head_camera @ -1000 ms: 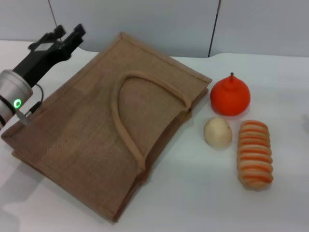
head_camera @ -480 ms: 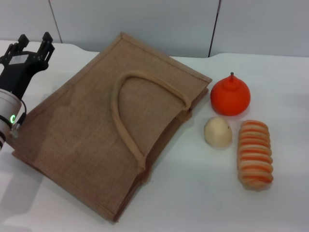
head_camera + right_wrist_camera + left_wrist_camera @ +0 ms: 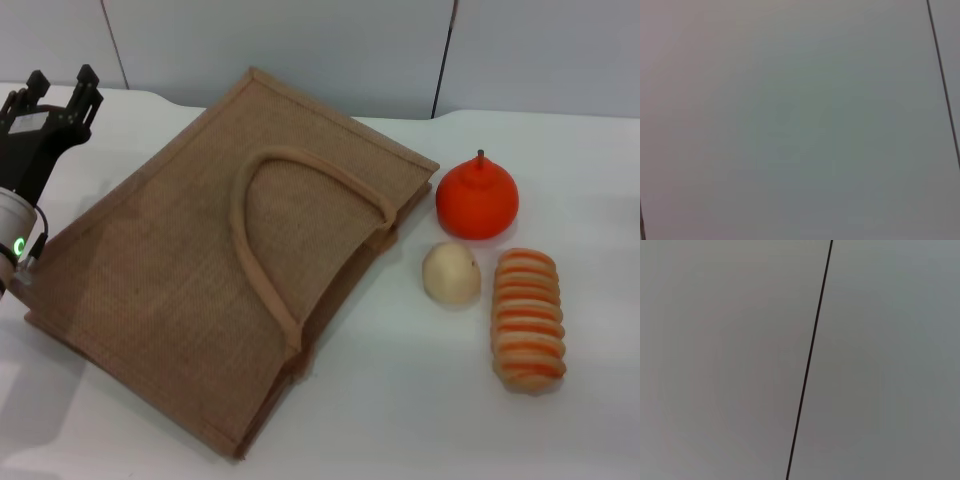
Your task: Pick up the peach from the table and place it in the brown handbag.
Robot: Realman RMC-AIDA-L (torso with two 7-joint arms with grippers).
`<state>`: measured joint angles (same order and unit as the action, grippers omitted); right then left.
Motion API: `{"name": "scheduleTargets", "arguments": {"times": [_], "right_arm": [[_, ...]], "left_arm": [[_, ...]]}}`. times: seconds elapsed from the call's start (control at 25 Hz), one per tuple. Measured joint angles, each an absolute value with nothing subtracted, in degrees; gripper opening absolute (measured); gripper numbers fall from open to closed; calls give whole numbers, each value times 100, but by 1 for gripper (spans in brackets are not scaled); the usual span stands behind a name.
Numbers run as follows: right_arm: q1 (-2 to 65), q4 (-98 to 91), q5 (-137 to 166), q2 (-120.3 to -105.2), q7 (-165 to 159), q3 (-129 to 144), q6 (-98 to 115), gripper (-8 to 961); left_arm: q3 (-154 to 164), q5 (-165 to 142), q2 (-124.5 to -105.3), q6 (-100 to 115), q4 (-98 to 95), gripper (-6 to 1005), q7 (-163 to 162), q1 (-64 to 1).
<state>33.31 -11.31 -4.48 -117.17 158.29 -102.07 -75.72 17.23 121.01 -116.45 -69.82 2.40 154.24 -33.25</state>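
Note:
The brown handbag (image 3: 230, 250) lies flat on the white table (image 3: 400, 420), its loop handle (image 3: 262, 215) resting on top. No pink peach shows in any view; it is hidden or out of view. My left gripper (image 3: 60, 88) is raised at the far left of the head view, beyond the bag's left edge, with its fingers apart and nothing between them. My right gripper is out of view. Both wrist views show only a plain grey wall with a dark seam.
To the right of the bag stand an orange stemmed fruit (image 3: 477, 197), a smaller pale beige round fruit (image 3: 450, 272) and a striped orange-and-cream bread-like piece (image 3: 527, 318). A grey panelled wall (image 3: 300, 40) runs behind the table.
My left gripper has pulled back to the left, away from the bag's far-left corner, and turned a little. The bag and the fruits have not moved.

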Motion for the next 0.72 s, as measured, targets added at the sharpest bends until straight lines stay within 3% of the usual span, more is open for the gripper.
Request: {"name": "scheduleTargets", "arguments": {"times": [0.72], "right_arm": [[3340,-1125,-448,-11715,15744,-10213,-7479,834]], "left_arm": [[1722,12112,-11640,-7128,262,665,15421,-3337]]}}
